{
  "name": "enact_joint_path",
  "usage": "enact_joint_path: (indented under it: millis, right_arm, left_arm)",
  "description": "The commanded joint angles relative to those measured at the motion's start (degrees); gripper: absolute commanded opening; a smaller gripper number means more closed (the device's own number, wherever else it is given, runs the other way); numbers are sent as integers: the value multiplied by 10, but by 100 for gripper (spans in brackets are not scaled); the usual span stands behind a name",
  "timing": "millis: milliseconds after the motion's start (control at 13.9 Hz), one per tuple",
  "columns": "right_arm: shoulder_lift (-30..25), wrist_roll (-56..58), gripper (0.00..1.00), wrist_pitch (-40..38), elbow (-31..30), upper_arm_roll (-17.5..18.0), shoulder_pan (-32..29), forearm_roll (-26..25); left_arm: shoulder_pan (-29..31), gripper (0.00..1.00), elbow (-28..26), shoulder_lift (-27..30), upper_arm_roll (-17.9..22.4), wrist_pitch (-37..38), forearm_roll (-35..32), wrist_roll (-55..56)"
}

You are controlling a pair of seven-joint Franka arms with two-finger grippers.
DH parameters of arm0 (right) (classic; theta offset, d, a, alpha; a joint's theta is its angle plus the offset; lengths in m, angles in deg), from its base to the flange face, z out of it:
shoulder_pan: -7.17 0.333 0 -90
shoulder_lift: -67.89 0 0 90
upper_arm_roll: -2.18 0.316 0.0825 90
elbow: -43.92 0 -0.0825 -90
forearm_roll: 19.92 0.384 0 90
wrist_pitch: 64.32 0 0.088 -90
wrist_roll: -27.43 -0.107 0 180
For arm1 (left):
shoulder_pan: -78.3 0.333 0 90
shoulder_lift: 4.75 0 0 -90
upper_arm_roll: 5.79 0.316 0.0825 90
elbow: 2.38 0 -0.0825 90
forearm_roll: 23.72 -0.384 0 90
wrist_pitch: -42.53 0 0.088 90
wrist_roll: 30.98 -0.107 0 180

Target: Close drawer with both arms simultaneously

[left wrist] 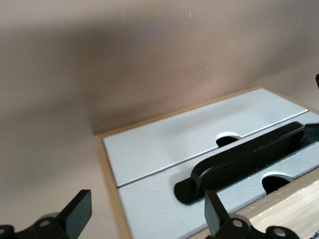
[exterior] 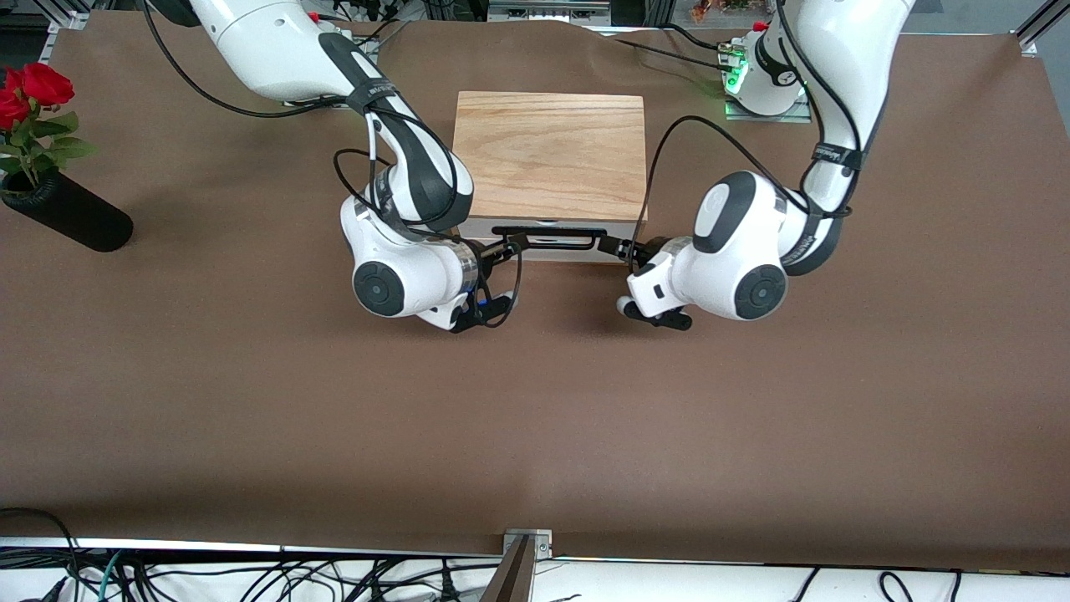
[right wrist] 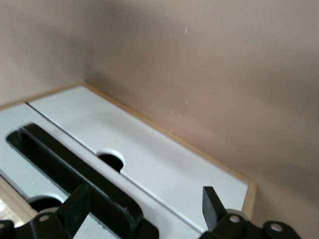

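White arms flank an oak-topped box (exterior: 552,155) mid-table in the front view, two arms on one box. The drawer (exterior: 547,242) faces the camera, its front looking about flush with the box, so the push seems nearly done. The right gripper (exterior: 499,248) sits at the nine o'clock end of the black handle (exterior: 549,237), the left gripper (exterior: 625,249) at its three o'clock end, evidently so that force lands evenly on both ends. One vase of red roses (exterior: 52,180) lies toward the right arm's end of the table (exterior: 535,418).

From the left wrist, two white panels, drawer above lower panel (left wrist: 194,137), each with a finger notch. The fingers (left wrist: 75,211) are spread, grasping nothing, one fingertip close by the handle's foot.

From the right wrist, the same two panels; the fingers (right wrist: 212,206) are likewise parted and empty beside the handle.
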Motion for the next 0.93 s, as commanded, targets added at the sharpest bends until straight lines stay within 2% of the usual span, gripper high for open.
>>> enact_joint_path:
  millis: [0,359,575,791,863]
  right_arm:
    - [1,20,100,-8,41,-9,-21,-3]
    - [-21,25,100,-3,59,-32,-44,-108]
    - [-22,29,100,-13,76,-73,-51,-156]
    - [-25,28,100,-54,103,-95,-70,-170]
    - [-28,28,100,-56,103,-115,-67,-170]
  left_arm:
    - [7,100,50,-1,0,21,-44,-6]
    - [27,100,86,50,1,22,-157,-7]
    - [68,100,100,91,1,22,-194,-6]
    - [97,100,100,128,1,23,-220,-6]
    - [100,100,92,144,12,23,-227,-4]
